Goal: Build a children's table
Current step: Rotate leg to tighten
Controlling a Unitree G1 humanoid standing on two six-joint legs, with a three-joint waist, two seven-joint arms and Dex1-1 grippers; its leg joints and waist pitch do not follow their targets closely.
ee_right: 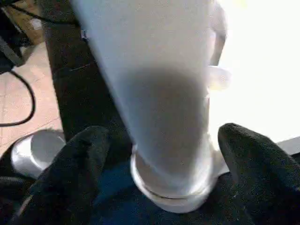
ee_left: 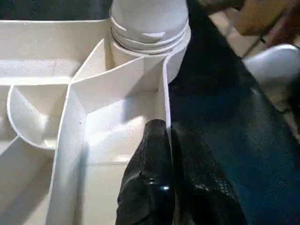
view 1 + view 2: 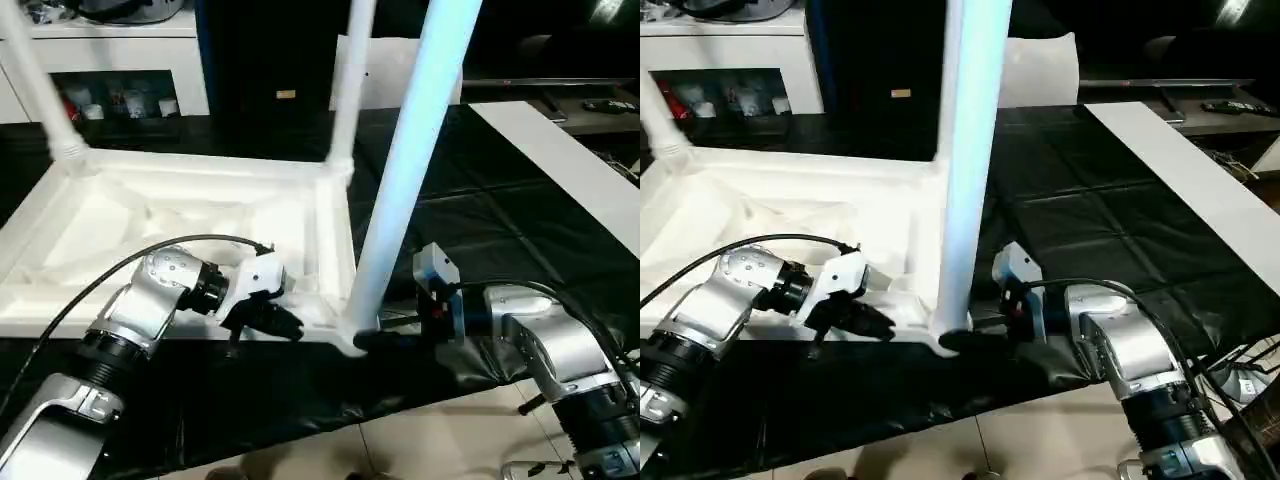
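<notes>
The tabletop lies ribbed side up on the black-covered counter, so its corner sockets face upward to take the legs. Three legs stand in their sockets: the near-corner leg rises right in front of the right pincer, and two more, a far leg and a far-left leg, stand well beyond both pincers. The left pincer is clamped on the tabletop's near side wall, one finger inside and one outside, probably to steady the top. The right pincer's fingers stand apart on either side of the near leg's base, not gripping it. Past the counter stand white cabinets and a dark panel; pale floor tiles lie below.
</notes>
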